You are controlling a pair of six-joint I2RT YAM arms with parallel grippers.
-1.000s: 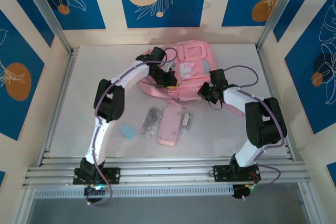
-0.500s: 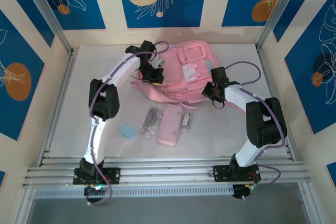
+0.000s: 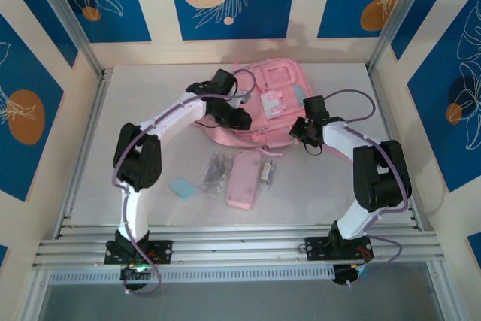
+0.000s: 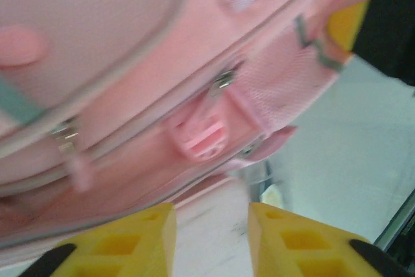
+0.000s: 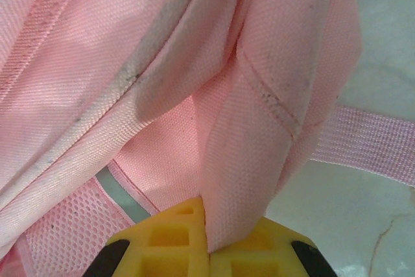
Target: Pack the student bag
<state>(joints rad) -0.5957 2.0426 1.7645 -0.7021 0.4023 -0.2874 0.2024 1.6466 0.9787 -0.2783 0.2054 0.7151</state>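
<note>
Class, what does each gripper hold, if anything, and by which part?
The right gripper pinches a fabric fold at the edge of the student bag. The left gripper is open, holding nothing.

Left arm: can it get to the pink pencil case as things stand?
Probably yes. The left hand is open and empty at the bag. The pencil case lies uncovered on the table, nearer the arm's base, with just a flat strap between.
</note>
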